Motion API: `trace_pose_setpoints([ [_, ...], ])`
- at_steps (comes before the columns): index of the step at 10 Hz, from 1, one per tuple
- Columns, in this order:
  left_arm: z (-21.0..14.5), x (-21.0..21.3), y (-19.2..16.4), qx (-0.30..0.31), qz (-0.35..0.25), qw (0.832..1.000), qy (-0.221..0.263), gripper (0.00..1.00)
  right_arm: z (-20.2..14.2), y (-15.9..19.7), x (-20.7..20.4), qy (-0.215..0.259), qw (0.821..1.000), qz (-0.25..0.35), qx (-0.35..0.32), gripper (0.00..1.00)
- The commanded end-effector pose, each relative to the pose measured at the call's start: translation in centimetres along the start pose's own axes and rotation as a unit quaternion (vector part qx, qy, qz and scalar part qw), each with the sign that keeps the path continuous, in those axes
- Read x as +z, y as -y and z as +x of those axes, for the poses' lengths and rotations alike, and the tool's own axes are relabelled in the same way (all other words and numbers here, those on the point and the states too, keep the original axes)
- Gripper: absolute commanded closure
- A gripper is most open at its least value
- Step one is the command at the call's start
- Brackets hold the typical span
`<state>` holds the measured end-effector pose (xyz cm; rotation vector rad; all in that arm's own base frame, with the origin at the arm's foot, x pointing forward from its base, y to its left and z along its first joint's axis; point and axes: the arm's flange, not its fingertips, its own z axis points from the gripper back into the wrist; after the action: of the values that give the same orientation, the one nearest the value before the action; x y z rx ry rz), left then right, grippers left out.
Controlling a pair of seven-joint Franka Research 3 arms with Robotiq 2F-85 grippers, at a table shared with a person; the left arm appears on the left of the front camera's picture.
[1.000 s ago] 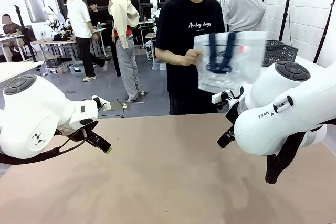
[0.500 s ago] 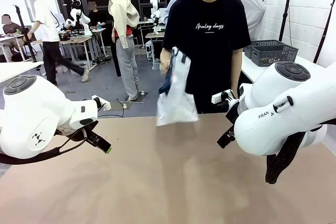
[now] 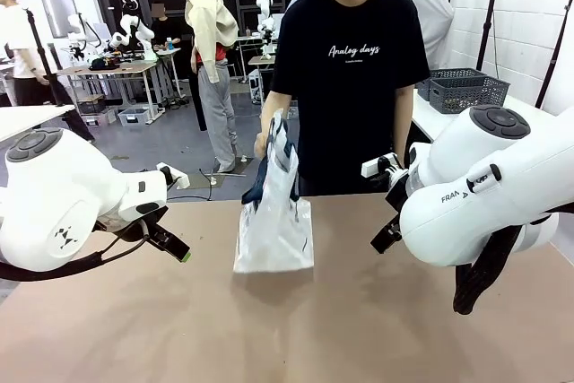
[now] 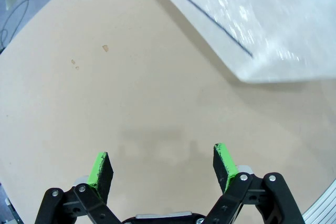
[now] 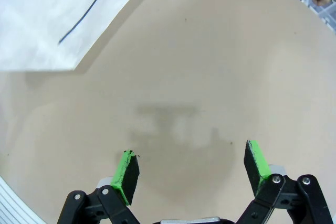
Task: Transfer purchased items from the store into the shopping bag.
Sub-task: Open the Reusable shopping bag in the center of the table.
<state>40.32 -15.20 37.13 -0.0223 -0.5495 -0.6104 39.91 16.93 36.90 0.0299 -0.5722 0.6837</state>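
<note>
Tan table (image 3: 305, 338): its near corners run out of the front view. The person (image 3: 352, 87) stands at its far edge; the legs are hidden behind the tabletop and one forearm is lost behind the right arm (image 3: 502, 186), which is itself cut off at the picture's right side. The left arm (image 3: 63, 195) is likewise cut off at the left side. The shopping bag (image 3: 273, 221) sits mid-table toward the far edge, pinched at the top by the person's hand (image 3: 263, 144). It hangs upright with its long axis vertical, navy handles up and bottom edge down at the table surface; whether it rests there or hangs just above cannot be told. Its print is too blurred to read, and both wrist views catch only a smeared lower corner running off the top of the frame. A second ago the bag was held up at chest height off to the robot's right, and half a second ago it hung in front of the person above the far edge — it has since come down and toward the robot's left. A dark grey slotted basket (image 3: 475, 91) sits on a side counter behind the right arm, well apart from the bag and partly covered. The left gripper (image 4: 163, 163) and the right gripper (image 5: 191, 169) both hang over bare tabletop with jaws spread wide and nothing between the green pads — neither arm has moved over the last second.
</note>
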Motion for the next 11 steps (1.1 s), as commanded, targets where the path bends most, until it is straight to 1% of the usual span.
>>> trace_pose_setpoints([
  [1, 0.0, 0.0, -0.1, 0.001, 0.0, 1.0, 0.0, 0.0, 0.0, 0.0, 0.0, 0.0, 1.0, 0.0, 0.0, 0.0],
  [3, 0.0, 0.0, 0.0, 0.0, 0.0, 1.0, 0.0, 0.0, 0.0, 0.0, 0.0, 0.0, 1.0, 0.0, 0.0, 0.0],
  [4, -0.1, 0.1, -0.1, -0.011, 0.002, 1.0, 0.015, 0.0, -0.1, 0.1, 0.1, 0.011, 1.0, -0.009, 0.014, 0.0],
  [5, -0.2, 0.6, 0.3, -0.021, 0.018, 0.999, 0.032, 0.0, -0.4, 0.2, 0.7, 0.021, 0.999, -0.011, 0.021, 0.0],
  [7, -0.4, 2.4, 1.7, -0.031, 0.046, 0.997, 0.053, 0.0, -1.4, -0.3, 2.0, 0.039, 0.998, -0.023, 0.046, 0.0],
  [9, -0.8, 4.8, 3.6, -0.046, 0.068, 0.995, 0.06, 0.0, -2.8, -1.0, 4.1, 0.051, 0.996, -0.031, 0.068, 0.0],
  [11, -1.8, 6.2, 5.6, -0.077, 0.067, 0.992, 0.073, 0.0, -4.6, -1.3, 5.2, 0.038, 0.997, -0.029, 0.063, 0.0],
])
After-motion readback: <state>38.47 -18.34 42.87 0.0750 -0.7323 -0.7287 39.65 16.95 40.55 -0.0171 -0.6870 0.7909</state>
